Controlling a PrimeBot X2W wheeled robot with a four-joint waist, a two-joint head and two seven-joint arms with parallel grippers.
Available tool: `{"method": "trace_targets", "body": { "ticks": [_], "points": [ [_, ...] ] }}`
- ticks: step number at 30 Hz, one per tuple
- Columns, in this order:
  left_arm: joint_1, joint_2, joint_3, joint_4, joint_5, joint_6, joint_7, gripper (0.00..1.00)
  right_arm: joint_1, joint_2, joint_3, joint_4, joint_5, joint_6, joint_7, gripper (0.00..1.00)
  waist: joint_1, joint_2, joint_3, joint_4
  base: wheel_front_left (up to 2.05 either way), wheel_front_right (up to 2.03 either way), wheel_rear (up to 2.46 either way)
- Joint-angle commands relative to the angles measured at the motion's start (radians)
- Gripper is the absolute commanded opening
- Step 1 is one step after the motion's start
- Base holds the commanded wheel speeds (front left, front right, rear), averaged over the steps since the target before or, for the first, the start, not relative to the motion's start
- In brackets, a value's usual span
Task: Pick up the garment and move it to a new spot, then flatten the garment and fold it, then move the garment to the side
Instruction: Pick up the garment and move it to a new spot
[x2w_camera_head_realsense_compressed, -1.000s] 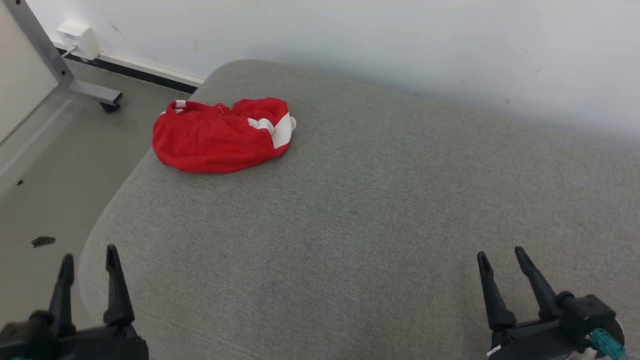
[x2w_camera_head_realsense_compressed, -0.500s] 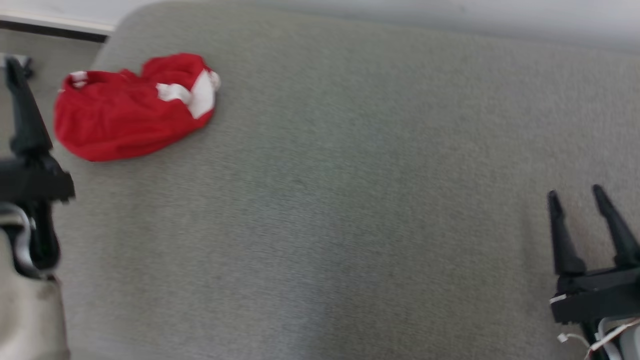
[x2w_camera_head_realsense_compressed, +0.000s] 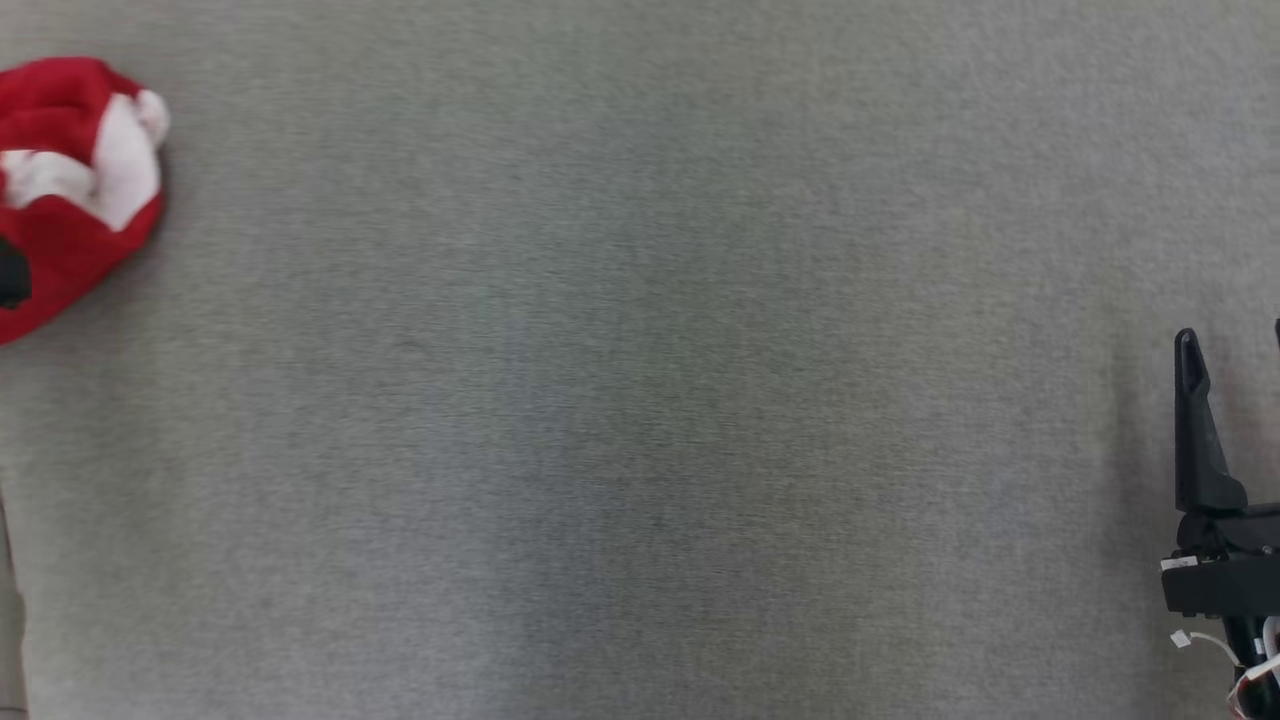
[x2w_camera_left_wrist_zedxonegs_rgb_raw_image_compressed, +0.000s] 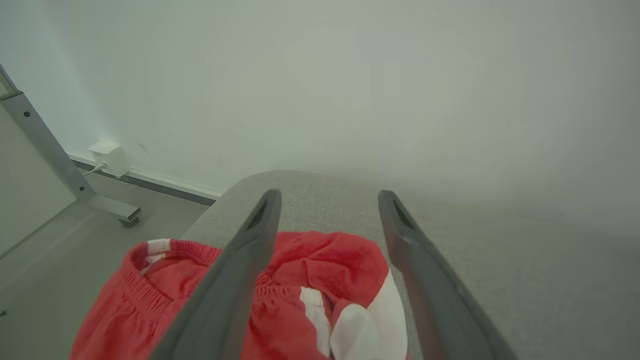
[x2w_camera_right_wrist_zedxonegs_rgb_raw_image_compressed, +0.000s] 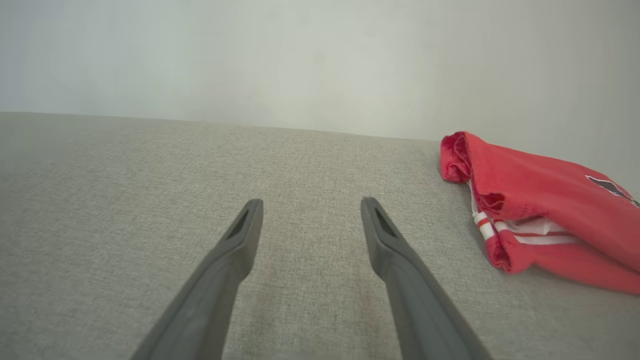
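Observation:
The garment (x2w_camera_head_realsense_compressed: 75, 235) is a crumpled red piece with white panels, lying at the far left edge of the head view on a grey cushion (x2w_camera_head_realsense_compressed: 640, 400). In the left wrist view the garment (x2w_camera_left_wrist_zedxonegs_rgb_raw_image_compressed: 325, 260) lies just below and between the fingers of my left gripper (x2w_camera_left_wrist_zedxonegs_rgb_raw_image_compressed: 327, 197), which is open and holds nothing. A dark tip (x2w_camera_head_realsense_compressed: 10, 275) shows over the garment at the head view's left edge. My right gripper (x2w_camera_head_realsense_compressed: 1232, 340) stands open over bare cushion at the far right, its fingers (x2w_camera_right_wrist_zedxonegs_rgb_raw_image_compressed: 240, 235) spread and empty.
In the right wrist view a second red garment (x2w_camera_right_wrist_zedxonegs_rgb_raw_image_compressed: 545, 205) with white stripes lies folded on the cushion, to the right of my right gripper (x2w_camera_right_wrist_zedxonegs_rgb_raw_image_compressed: 310, 202). A white wall (x2w_camera_left_wrist_zedxonegs_rgb_raw_image_compressed: 350, 90) backs the cushion. A metal stand foot (x2w_camera_left_wrist_zedxonegs_rgb_raw_image_compressed: 112, 207) and floor lie beyond its left end.
The head camera has swung down and to the right, so the garment slid to the left edge. My left gripper has reached forward over the garment. Both grippers have stayed open.

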Motion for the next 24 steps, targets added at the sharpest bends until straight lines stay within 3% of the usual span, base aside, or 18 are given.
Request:
{"method": "trace_targets", "body": {
  "ticks": [1, 11, 18, 20, 21, 22, 24],
  "points": [
    [-0.02, 0.019, -0.001, 0.037, 0.001, 0.004, 0.016, 1.0, -0.012, -0.004, -0.005, -0.009, -0.007, -0.003, 0.005, 1.0, -0.0002, -0.0002, 0.057, -0.062, 0.0, 0.0, 0.0],
    [-0.085, 0.072, -0.02, 0.293, -0.038, -0.007, 0.243, 1.0, -0.019, -0.019, -0.009, -0.035, -0.016, -0.003, 0.025, 1.0, -0.0002, -0.0002, 0.048, -0.076, 0.0, 0.0, 0.0],
    [-0.088, 0.05, -0.039, 0.422, -0.064, -0.01, 0.411, 1.0, -0.016, -0.015, -0.005, -0.041, -0.019, -0.003, 0.035, 1.0, -0.0002, -0.0002, 0.031, -0.077, 0.0, 0.0, 0.0],
    [-0.087, 0.049, -0.046, 0.444, -0.068, -0.011, 0.444, 0.75, -0.016, -0.011, -0.001, -0.037, -0.019, -0.003, 0.036, 1.0, -0.0002, -0.0002, 0.025, -0.078, 0.0, 0.0, 0.0],
    [-0.088, 0.052, -0.051, 0.445, -0.065, -0.012, 0.445, 0.27, -0.017, -0.009, 0.001, -0.036, -0.019, -0.003, 0.036, 1.0, -0.0002, -0.0002, 0.022, -0.078, 0.0, 0.0, 0.0],
    [-0.089, 0.056, -0.052, 0.44, -0.065, -0.013, 0.427, 0.0, -0.018, -0.007, 0.003, -0.033, -0.018, -0.003, 0.035, 1.0, -0.0002, -0.0002, 0.018, -0.079, 0.0, 0.0, 0.0],
    [-0.09, 0.06, -0.055, 0.43, -0.06, -0.014, 0.407, 0.0, -0.02, -0.005, 0.006, -0.031, -0.017, -0.003, 0.033, 1.0, -0.0002, -0.0002, 0.014, -0.079, 0.0, 0.0, 0.0]
  ]
}}
